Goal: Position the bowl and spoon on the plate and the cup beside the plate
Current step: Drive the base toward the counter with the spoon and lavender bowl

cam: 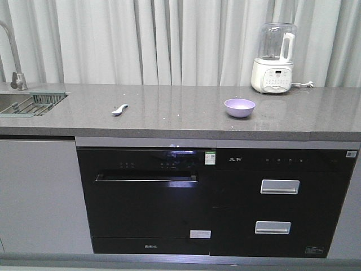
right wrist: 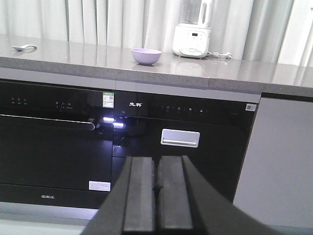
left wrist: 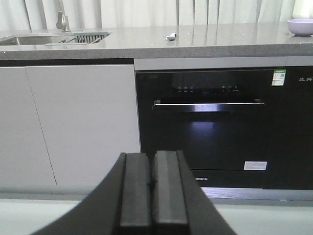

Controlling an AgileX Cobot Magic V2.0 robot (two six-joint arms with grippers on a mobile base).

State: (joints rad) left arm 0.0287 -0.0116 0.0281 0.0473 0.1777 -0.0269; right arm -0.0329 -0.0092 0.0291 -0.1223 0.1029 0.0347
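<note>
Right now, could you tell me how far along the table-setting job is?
Nothing looks done. The bowl and the spoon lie apart on the counter; no plate or cup shows in any view. Nothing is in hand: the left jaws and right jaws are shut, empty, low before the cabinets. Every placement is left.

counter [cam: 180,116] open between spoon [cam: 119,109] and bowl [cam: 240,107] | blender [cam: 273,62] back-right of bowl | sink [cam: 17,104] left

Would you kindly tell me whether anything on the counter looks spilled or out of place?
Nothing looks spilled or damaged. The bowl stands upright on the counter, and the spoon lies well apart to its left. No plate or cup shows in any view.
</note>
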